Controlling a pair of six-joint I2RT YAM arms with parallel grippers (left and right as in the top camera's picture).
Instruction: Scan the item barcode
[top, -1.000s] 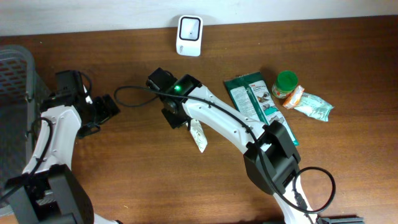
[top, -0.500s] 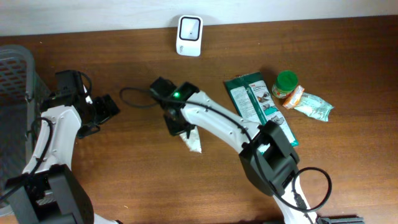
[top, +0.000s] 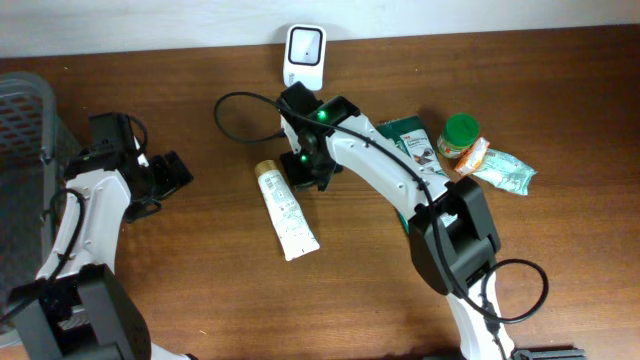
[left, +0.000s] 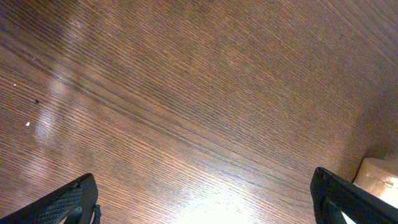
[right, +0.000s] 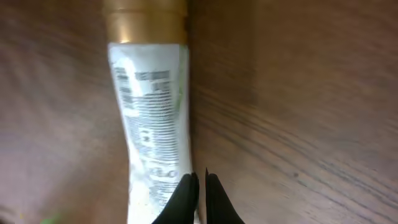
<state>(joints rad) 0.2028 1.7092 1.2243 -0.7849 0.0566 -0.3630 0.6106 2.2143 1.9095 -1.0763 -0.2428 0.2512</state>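
A dark wooden worktop (top: 200, 300) runs up to a pale wall, and a white scanner (top: 304, 56) stands at its back edge. The item we take for the task's thing, a white tube (top: 285, 208) with a gold cap, lies flat near the middle of the worktop, cap toward the scanner and well apart from it. The right end effector (top: 304, 178) hangs just beside the tube's cap end with its jaws clenched on nothing. The left end effector (top: 165, 178) waits near the grey basket (top: 25, 110), spread wide and empty.

To do this step well, we judge that the right arm should open, straddle the tube across its width near the middle and lift it. It should then turn the printed face toward the scanner window without covering the code with a finger.

The overhead view alone shows the layout, including a green packet (top: 415, 160), a green-lidded jar (top: 460, 135) and a mint wrapper (top: 505, 170) off to the right. The right wrist view gives us the tube's print (right: 152, 124), too blurred to pick out a barcode. It also shows the closed fingertips (right: 186, 196) at the tube's edge, though we cannot tell whether they touch it. The left wrist view shows only bare wood between its open tips (left: 205, 205).
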